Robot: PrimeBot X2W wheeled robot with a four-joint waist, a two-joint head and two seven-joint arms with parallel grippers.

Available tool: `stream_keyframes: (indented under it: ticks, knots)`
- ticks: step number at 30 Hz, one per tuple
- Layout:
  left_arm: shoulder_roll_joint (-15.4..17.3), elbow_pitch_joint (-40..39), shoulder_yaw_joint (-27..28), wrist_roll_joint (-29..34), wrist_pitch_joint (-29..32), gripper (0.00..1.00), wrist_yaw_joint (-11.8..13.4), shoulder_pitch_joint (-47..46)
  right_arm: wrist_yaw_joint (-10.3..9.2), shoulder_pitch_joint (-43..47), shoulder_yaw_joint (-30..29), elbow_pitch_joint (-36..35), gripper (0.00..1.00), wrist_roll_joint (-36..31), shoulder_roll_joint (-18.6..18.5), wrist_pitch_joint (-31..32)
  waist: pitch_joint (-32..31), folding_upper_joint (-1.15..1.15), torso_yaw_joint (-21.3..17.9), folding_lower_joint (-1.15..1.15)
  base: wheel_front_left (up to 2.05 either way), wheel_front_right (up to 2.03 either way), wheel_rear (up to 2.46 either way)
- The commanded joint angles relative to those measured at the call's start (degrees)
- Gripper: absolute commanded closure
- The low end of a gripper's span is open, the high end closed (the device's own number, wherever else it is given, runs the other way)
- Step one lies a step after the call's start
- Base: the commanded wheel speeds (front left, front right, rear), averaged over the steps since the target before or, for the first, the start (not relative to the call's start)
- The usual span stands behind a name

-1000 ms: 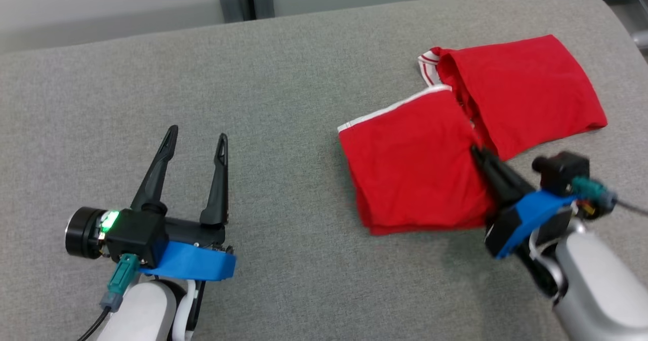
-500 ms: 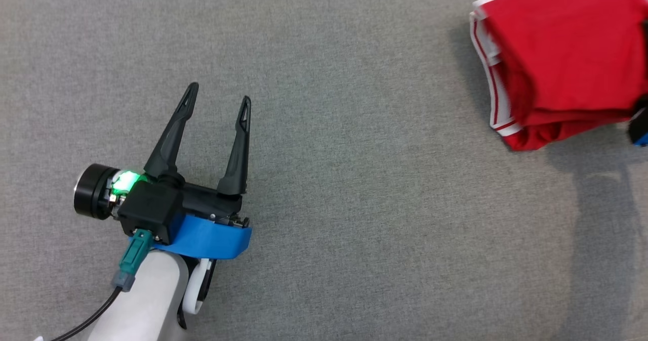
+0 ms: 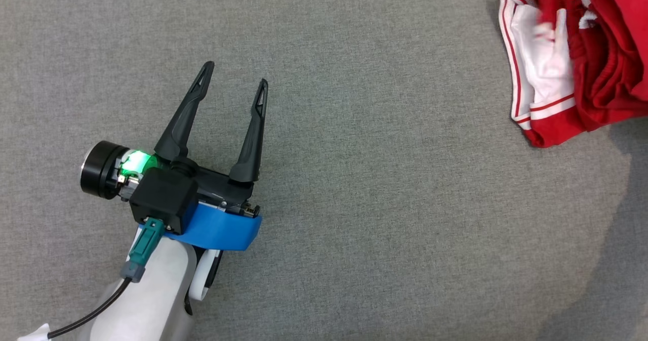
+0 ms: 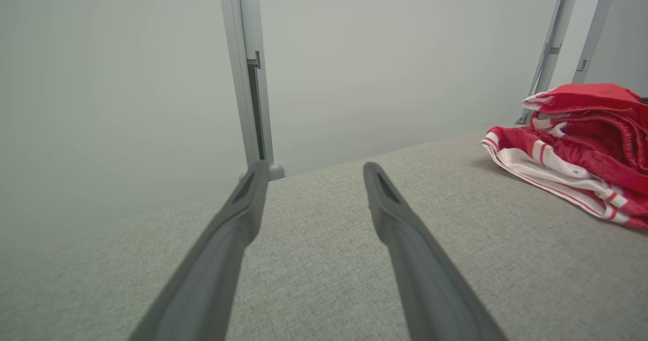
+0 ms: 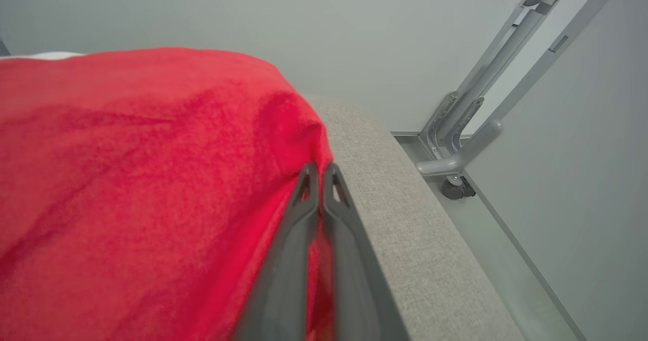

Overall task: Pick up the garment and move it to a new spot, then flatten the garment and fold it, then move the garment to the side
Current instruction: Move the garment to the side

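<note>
Cut off: the garment (image 3: 567,62) sits in the top right corner of the head view, and its right side and top run off the frame, so its full outline can't be read.
Hard to make out: the right wrist view is so close that the red cloth is a blur of folds, and how much cloth lies between the fingers can't be seen.
Garment, where: at the far right of the grey padded surface (image 3: 379,179), near its right edge. In the left wrist view its lower layers lie on the surface and its upper folds are heaped above them.
Right gripper (image 5: 320,168): fingers pressed together, the red cloth puckering right at their tips. It's clamped on the garment.
Left gripper (image 3: 235,74): fingers spread wide with nothing between them, over bare surface, well apart from the garment.
Background: a pale wall and a metal upright (image 4: 250,78) beyond the surface, and a caster wheel (image 5: 455,189) on the floor below its right edge.
Change, camera: the head view has swung since a second ago, so the whole picture has shifted.
Change, garment: half a second ago it showed a smooth red top face. Now it's bunched, with the white lining and striped trim turned towards us.
Change, left gripper: none, it stays spread open.
</note>
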Motion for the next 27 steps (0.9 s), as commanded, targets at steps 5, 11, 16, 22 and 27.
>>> stream_keyframes:
  ticks: [5,11,16,22,27]
  knots:
    - [-0.03,0.85,-0.06,-0.47,-0.56,0.00,-0.07,-0.80,0.01,-0.40,-3.97,2.17,0.00,-4.19,2.63,-0.67,-0.46,0.00,0.19,0.00,0.00,0.00,0.00]
    - [-0.21,2.60,0.10,-1.42,-1.07,0.00,0.34,1.34,0.01,4.76,-8.91,0.23,0.00,-9.02,5.32,-3.55,-4.62,0.00,-0.09,0.00,0.00,0.00,0.00]
    - [-0.06,3.56,0.73,-2.43,-1.36,0.00,1.19,4.39,0.01,12.49,-11.04,-7.51,0.00,-10.23,9.99,-5.31,-9.31,0.00,-0.66,0.00,0.00,0.00,0.00]
    - [-0.22,4.46,1.76,-4.18,-1.43,0.00,2.73,8.44,0.01,25.16,-9.64,-23.39,0.00,-9.02,18.22,-5.62,-14.52,0.00,-0.29,0.00,0.00,0.00,0.00]
    - [0.00,5.19,3.24,-5.64,-1.43,0.00,4.50,12.02,0.01,35.03,-5.07,-34.74,0.00,-7.15,23.46,-5.04,-18.35,0.00,0.87,0.00,0.00,0.00,0.00]
